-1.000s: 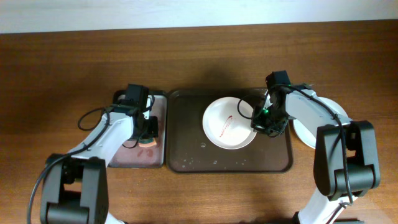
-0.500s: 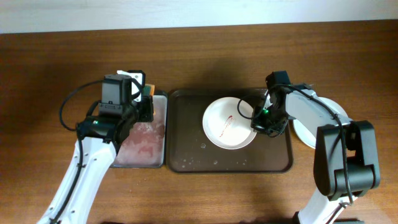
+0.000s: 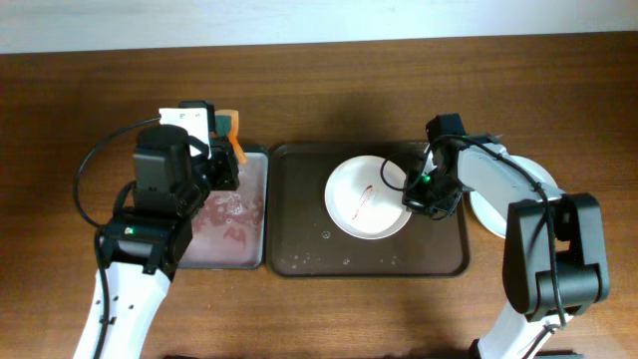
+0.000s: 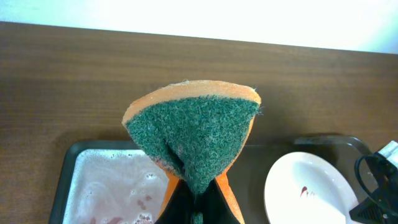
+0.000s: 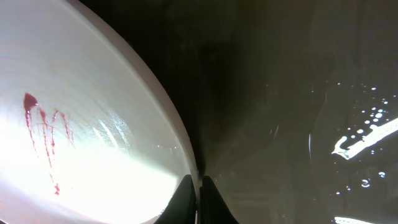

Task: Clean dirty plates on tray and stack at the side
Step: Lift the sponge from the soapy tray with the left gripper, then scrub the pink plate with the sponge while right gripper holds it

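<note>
Overhead and wrist views, wiping stage. The left claw (image 4: pixel 198 202) is clamped on an orange sponge (image 4: pixel 196 134), folded so that its green scouring face points outward; in the overhead view it hangs above the far end of the smaller tray (image 3: pixel 246 249), whose pinkish bottom is wet and foamy. The right claw (image 3: pixel 420 190) is closed on the right rim of the dirty plate (image 3: pixel 349 184), the rim pinched between its fingers as the right wrist view shows. This plate lies in the middle of the large dark tray (image 3: pixel 299 249) and bears a thin red smear (image 3: pixel 363 201) near its centre. A pale plate (image 3: pixel 485 215) rests on the desk (image 3: pixel 319 100) just right of the tray, partly hidden by the right arm; we cannot tell whether it is one plate or two.

We judge the step in hand to be carrying the sponge to the held plate. To do it well, we would bring the green face down flat on the smear; stroke from the centre toward the free left rim, away from the holding claw; press lightly, since the plate is held at one edge only; keep the right grip firm throughout.
</note>
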`<action>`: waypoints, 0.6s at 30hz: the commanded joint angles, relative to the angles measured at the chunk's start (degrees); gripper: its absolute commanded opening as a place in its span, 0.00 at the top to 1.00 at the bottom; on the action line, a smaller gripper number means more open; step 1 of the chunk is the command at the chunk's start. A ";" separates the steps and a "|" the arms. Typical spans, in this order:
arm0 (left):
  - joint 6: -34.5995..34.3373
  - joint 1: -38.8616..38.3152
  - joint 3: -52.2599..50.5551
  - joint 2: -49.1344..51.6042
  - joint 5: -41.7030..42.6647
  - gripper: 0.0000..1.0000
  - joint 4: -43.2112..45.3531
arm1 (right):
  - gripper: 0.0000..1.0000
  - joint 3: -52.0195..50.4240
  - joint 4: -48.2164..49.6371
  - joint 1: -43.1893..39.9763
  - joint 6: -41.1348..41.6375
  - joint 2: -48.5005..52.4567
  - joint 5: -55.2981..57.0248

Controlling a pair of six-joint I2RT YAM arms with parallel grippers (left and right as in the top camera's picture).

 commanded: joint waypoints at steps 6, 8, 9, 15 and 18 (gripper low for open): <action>-2.08 0.37 1.22 -2.67 0.61 1.00 1.11 | 0.96 -0.22 -0.33 0.42 -0.52 0.55 1.33; -2.08 0.35 1.22 -2.21 0.63 1.00 0.24 | 0.96 -0.22 -0.55 0.61 -0.52 0.55 1.05; -2.08 0.35 1.22 -1.38 0.63 1.00 -1.05 | 0.96 -0.22 -0.66 1.27 -0.52 0.55 0.92; -2.08 0.35 1.18 13.66 0.61 1.00 -9.20 | 0.96 -0.22 -0.68 7.28 -0.48 0.55 0.94; -2.08 0.35 1.18 23.67 0.66 1.00 -11.21 | 0.96 -0.22 -0.63 9.05 -0.48 0.55 0.94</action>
